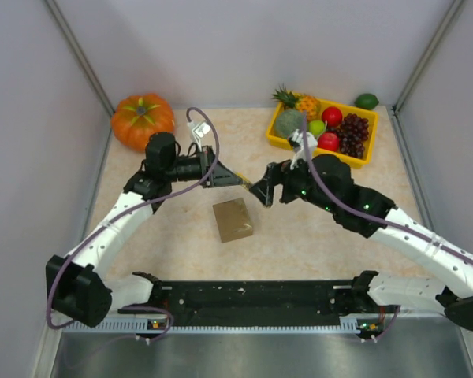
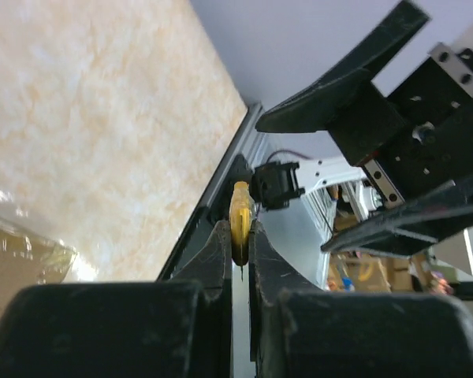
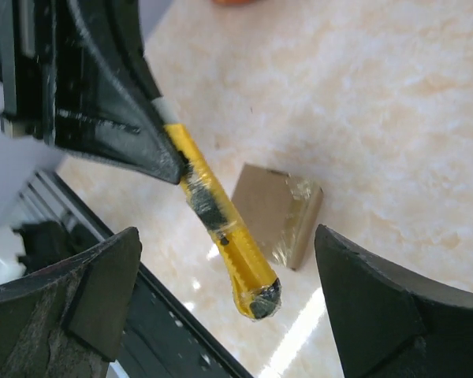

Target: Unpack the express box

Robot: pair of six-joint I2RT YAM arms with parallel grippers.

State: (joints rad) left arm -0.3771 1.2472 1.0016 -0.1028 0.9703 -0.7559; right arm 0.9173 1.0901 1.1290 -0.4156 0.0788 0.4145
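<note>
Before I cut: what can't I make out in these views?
- Knife blade end: right wrist view, hidden inside the left gripper.
- Box tape seam: top view, too small.
- Box in left wrist view: blurred, cut off by the left edge.
- Box contents: every view, the closed box hides them.

Pale booth around a marbled worktop (image 1: 292, 236).
Closed in on three sides by plain grey-lilac panels: back wall (image 1: 244, 47), left wall (image 1: 24, 157), right wall (image 1: 457, 118), all bare and evenly lit. Joined at the far corners by slanting metal uprights, left post (image 1: 79, 55) and right post (image 1: 426, 55). Surfaced in glossy beige with cream veining, catching streaks of white glare (image 3: 299, 331) in the right wrist view. Edged along the near side by a wide black band (image 1: 260, 358). Past the booth, in the left wrist view, only blurred clutter (image 2: 363, 276), too soft to make out.
</note>
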